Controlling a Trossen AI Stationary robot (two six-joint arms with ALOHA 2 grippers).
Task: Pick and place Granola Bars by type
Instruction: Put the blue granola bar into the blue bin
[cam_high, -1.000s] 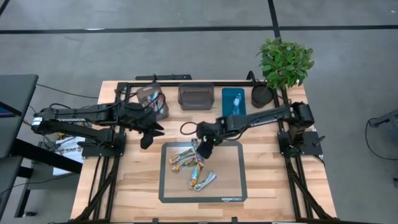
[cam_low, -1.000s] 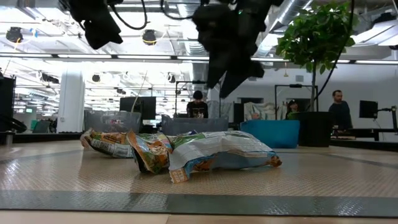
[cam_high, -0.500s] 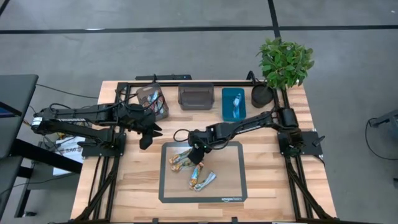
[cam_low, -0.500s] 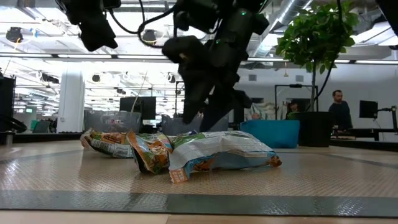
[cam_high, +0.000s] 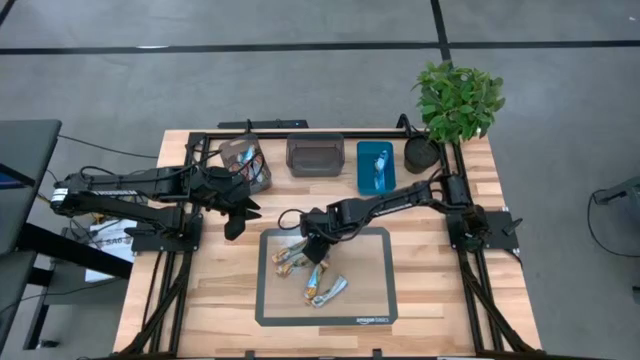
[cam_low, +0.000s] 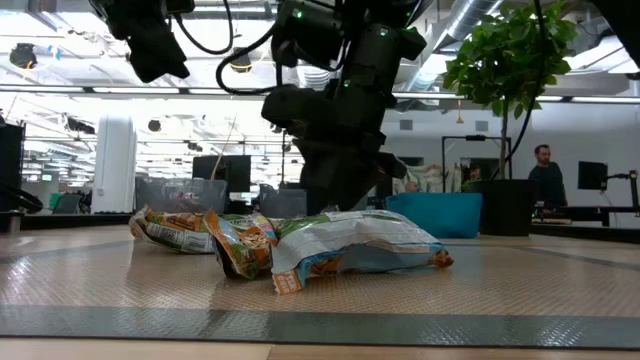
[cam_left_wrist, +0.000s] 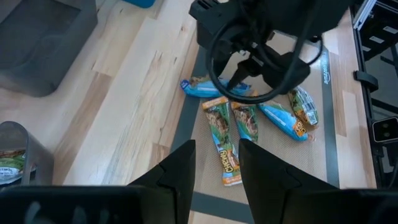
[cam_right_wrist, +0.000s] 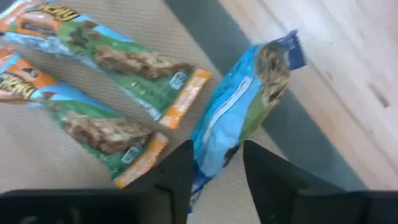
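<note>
My right gripper (cam_right_wrist: 214, 163) was closing on the blue granola bar (cam_right_wrist: 239, 112) near the mat's (cam_high: 370, 290) back edge; I needed its middle squeezed firmly.

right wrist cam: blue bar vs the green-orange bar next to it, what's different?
Wrapper: the blue bar is mostly blue; the green-orange bar is green with an orange end. Place: the blue bar sits at the right gripper, overlapping the dark border of the mat; the green-orange bar lies aside on the tan area. Both are wrapped and lie on the mat.

blue bar's (cam_right_wrist: 233, 121) lower end hidden by fingers (cam_right_wrist: 177, 171)
</note>
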